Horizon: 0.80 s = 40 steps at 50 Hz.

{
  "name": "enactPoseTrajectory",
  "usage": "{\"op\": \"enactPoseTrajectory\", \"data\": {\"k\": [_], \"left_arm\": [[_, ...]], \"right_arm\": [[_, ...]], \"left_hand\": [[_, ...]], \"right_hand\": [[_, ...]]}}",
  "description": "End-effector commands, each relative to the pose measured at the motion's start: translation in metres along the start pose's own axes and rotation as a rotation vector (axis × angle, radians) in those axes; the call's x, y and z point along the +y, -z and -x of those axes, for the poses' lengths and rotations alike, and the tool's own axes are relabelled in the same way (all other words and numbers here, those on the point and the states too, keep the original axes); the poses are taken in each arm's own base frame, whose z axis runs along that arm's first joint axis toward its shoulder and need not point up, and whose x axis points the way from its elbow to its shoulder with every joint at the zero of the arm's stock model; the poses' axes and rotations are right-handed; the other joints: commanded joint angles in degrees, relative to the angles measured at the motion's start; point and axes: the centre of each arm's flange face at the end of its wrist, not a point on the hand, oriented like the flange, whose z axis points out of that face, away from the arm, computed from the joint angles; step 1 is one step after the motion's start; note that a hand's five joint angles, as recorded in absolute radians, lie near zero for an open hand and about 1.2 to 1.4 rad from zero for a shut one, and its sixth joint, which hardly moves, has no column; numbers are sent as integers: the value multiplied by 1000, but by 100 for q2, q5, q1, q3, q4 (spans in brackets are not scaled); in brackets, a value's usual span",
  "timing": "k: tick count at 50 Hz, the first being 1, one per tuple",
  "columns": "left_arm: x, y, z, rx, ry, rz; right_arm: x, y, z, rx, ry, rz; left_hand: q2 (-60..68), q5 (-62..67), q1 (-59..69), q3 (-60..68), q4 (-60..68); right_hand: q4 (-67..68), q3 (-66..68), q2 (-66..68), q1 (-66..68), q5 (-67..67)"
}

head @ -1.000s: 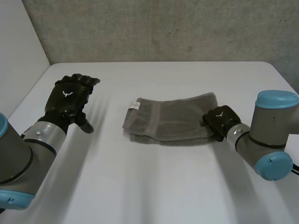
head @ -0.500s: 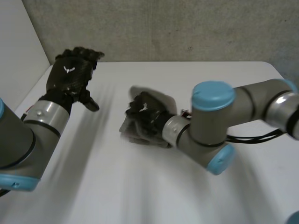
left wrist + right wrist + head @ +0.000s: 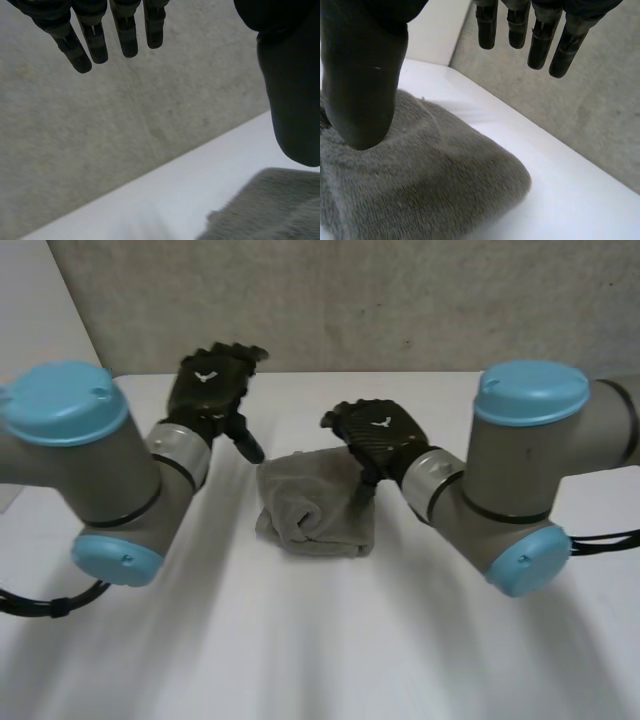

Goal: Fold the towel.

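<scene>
The towel now lies mid-bench, doubled into a short wad, so that fold looks done. The right hand has released it, fingers straight, thumb perhaps still touching. Beyond, the left hand has risen, fingers wide.

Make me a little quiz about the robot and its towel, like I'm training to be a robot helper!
1. Pick one: what colour is the towel? A grey, B red, C blue.
2. True or false: the left hand is gripping the towel.
3. Fill the gap: the ____ hand is the one just above the towel.

Key: 1 A. 2 false, it is raised clear of the towel. 3 right: the right hand hangs over the towel's far edge.
</scene>
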Motion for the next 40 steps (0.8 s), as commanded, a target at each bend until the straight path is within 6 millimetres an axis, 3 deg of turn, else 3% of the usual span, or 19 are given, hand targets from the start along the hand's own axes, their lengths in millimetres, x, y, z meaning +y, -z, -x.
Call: {"op": "enactPoseTrajectory", "data": {"k": [1, 5, 13, 18, 22, 27, 29, 30, 32, 35, 37, 38, 40], "left_arm": [[36, -1, -33, 77, 2, 114], [66, 7, -40, 64, -16, 206], [101, 26, -36, 28, -107, 326], [111, 27, -36, 37, -168, 335], [108, 24, -36, 35, -183, 320], [85, 19, -35, 25, -176, 259], [57, 17, -33, 15, -165, 190], [57, 17, -33, 15, -165, 190], [30, 19, -31, 9, -157, 126], [15, 20, -30, 5, -152, 93], [-16, 25, -26, -11, -142, 21], [-16, 25, -26, -11, -142, 21], [-44, 33, -19, -31, -136, -33]], "right_arm": [[14, -4, -14, 22, -8, 50], [40, -20, -13, 16, -21, 99], [70, -35, -8, -6, -39, 176], [73, -36, -7, -11, -47, 201], [72, -34, -7, -13, -50, 214], [68, -31, -7, -15, -50, 223], [39, -22, -15, 4, -45, 165], [39, -21, -15, 4, -45, 165], [3, -5, -22, 35, -30, 90], [-12, 3, -26, 51, -26, 56], [-45, 21, -44, 119, -45, -22], [-46, 21, -44, 120, -45, -22], [-77, 42, -67, 217, -94, -103]], "left_hand": [[-383, -1176, -447, -300, -405], [-383, -1176, -447, -300, -405], [-433, -1227, -498, -350, -455], [-433, -1227, -498, -350, -456], [-450, -1243, -515, -367, -472], [-450, -1243, -515, -367, -472], [-467, -1260, -531, -384, -489], [-467, -1260, -531, -384, -489], [-467, -1260, -531, -384, -489], [-467, -1260, -531, -384, -489], [-467, -1260, -531, -384, -489], [-467, -1260, -531, -384, -489], [-433, -1227, -498, -350, -456]], "right_hand": [[-428, -352, -365, -305, -335], [-428, -352, -365, -305, -335], [-428, -352, -365, -305, -335], [-428, -352, -365, -305, -335], [-428, -352, -365, -305, -335], [-428, -352, -365, -305, -335], [-428, -352, -365, -305, -335], [-428, -352, -365, -305, -335], [-428, -352, -365, -305, -335], [-428, -352, -365, -305, -335], [-428, -352, -365, -305, -335], [-428, -352, -365, -305, -335], [-428, -352, -365, -305, -335]]}}
